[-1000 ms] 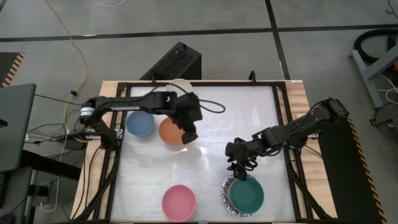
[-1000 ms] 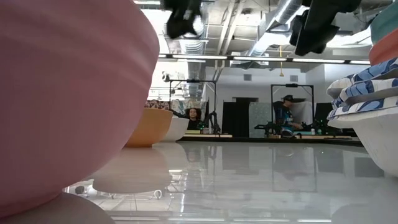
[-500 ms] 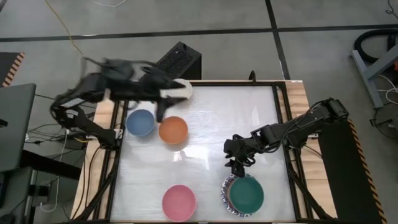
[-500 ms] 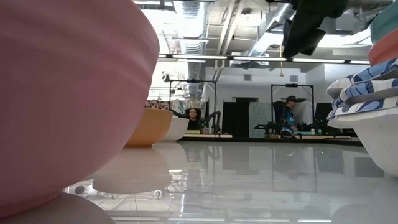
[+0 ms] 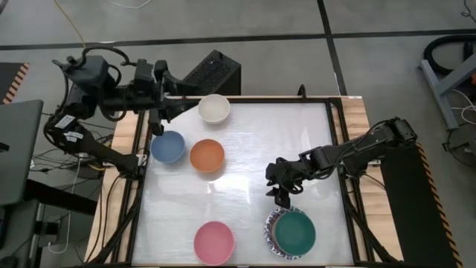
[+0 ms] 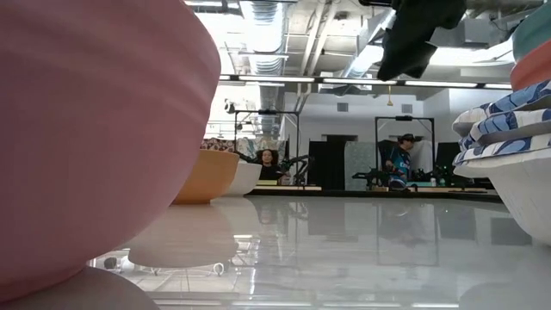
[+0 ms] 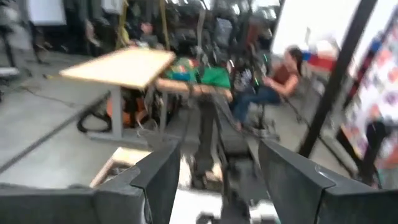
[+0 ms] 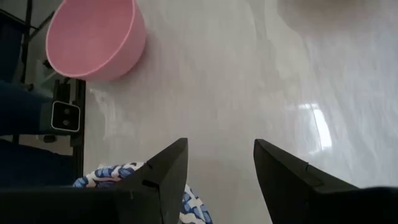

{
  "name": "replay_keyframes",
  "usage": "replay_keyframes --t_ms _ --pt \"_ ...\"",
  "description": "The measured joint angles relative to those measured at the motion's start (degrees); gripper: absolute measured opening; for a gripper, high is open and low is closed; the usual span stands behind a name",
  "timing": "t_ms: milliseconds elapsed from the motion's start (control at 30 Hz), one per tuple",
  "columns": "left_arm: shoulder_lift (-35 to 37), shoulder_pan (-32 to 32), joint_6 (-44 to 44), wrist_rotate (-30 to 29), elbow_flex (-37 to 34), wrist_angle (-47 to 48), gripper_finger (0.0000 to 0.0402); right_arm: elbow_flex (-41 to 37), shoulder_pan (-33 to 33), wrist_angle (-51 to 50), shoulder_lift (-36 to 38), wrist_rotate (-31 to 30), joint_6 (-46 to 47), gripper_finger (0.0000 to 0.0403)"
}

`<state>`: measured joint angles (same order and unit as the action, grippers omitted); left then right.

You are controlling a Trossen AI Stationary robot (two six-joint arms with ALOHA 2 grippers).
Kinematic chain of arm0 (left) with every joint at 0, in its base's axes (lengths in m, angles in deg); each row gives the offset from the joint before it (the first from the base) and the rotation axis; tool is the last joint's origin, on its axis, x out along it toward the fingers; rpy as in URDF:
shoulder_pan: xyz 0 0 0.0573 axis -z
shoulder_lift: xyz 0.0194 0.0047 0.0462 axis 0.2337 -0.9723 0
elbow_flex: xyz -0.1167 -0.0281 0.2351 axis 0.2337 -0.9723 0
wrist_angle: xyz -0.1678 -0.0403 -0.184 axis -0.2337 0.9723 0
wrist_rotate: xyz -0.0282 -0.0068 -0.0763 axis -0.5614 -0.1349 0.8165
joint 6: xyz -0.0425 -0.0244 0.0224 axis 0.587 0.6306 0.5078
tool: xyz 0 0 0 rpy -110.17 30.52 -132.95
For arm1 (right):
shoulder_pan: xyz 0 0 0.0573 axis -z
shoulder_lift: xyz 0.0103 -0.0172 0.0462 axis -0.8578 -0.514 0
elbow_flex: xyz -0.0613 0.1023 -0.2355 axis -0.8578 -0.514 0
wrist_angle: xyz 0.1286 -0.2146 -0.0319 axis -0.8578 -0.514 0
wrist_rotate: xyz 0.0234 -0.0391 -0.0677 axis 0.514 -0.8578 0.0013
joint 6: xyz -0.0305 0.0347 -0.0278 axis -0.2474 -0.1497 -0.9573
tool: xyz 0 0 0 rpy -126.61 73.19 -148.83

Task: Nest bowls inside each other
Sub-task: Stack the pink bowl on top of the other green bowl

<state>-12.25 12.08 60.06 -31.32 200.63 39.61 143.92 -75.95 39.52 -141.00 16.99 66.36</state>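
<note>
Single bowls stand on their bases on the white table: cream-white (image 5: 213,109), blue (image 5: 168,147), orange (image 5: 207,155) and pink (image 5: 214,242). At the near right a teal bowl (image 5: 295,232) sits nested on top of a stack, above a blue-and-white patterned rim (image 5: 269,237). My right gripper (image 5: 281,196) hovers open just beyond that stack, tilted down, nothing between its fingers (image 8: 165,177). My left gripper (image 5: 169,104) is raised over the table's far left corner, pointing level, open and empty (image 7: 214,183).
Black rails (image 5: 338,156) frame the tabletop. A black box (image 5: 212,73) stands beyond the far edge. The low view is half filled by the pink bowl (image 6: 95,129), with the stack (image 6: 508,129) at the right. People sit at desks in the room behind.
My left gripper has risen from just above the orange bowl and drawn back toward the table's far left corner, tipping from pointing down to level; it stays open. The orange bowl rests where it was.
</note>
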Motion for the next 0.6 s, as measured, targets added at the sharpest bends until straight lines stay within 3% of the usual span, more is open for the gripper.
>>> replay_keyframes --t_ms 233,367,467,600 --pt "-2.0 -0.3 -2.5 2.3 -0.1 3.2 0.0206 0.0 0.7 3.5 0.0 0.1 0.0 0.0205" --pt "0.8 -0.2 -5.4 2.6 -0.1 7.3 0.0206 0.0 1.4 6.1 0.0 1.6 -0.2 0.0205" --pt "4.9 1.2 -5.0 -1.1 -2.3 11.3 0.0206 0.0 2.0 7.1 0.0 1.6 -0.6 0.0205" --pt "12.0 4.1 -2.8 -9.9 -11.6 13.4 0.0206 0.0 3.4 9.8 0.0 1.6 -2.1 0.0205"
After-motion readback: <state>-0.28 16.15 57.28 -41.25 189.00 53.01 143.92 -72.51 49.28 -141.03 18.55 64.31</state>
